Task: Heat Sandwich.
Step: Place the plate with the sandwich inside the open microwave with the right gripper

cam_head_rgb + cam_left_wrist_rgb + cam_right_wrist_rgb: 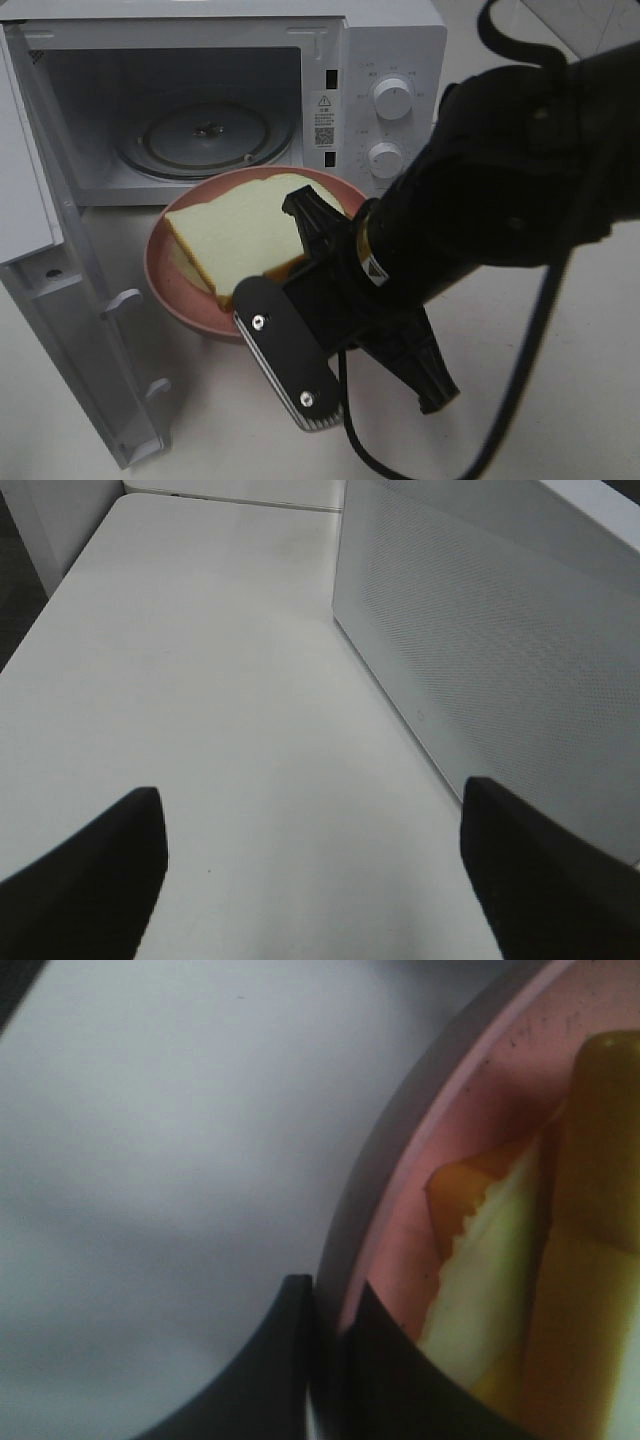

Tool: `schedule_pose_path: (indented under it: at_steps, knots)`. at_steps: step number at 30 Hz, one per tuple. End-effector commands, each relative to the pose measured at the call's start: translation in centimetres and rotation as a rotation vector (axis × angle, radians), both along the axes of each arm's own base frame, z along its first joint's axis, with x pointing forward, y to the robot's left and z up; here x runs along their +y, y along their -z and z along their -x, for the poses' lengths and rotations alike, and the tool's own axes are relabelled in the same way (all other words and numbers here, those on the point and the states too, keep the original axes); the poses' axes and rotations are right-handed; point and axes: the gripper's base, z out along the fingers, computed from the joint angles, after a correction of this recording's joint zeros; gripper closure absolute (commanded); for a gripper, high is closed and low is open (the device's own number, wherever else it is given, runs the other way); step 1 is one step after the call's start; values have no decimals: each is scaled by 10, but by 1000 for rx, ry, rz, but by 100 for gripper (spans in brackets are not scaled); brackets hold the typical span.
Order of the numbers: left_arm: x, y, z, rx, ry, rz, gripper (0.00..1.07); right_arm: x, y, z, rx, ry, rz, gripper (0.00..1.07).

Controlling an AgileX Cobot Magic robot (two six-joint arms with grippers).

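White tabletop (560,400) is carrying the scene as the right gripper (328,1295), nearest the camera, is pinching the rim of a pink plate (165,285), jaws nearly together. The sandwich (240,235) is lying on that plate, just in front of the microwave (400,40). Keeping the plate level and sliding it squarely onto the glass turntable (205,135) is looking wise, with the open door (60,300) crowding the left. The left gripper (310,790) is hanging wide, holding nothing, beside the microwave's side wall.
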Motion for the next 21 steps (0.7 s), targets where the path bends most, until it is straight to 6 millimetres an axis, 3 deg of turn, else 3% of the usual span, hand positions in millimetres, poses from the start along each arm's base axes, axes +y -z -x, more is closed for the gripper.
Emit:
schedule_pose_path:
  at_steps: [1,9,14,21]
  knots:
    - [0,0,0,-16,6,6,30,4,-5,-11,-27,23,-35,107]
    - [0,0,0,-16,6,6,30,36,-6,-43,-52,41,-59,107]
    - [0,0,0,-16,6,6,30,47,-3,-69,-63,78,-72,107]
    - [0,0,0,-16,6,6,30,56,3,-89,-78,79,-75,107]
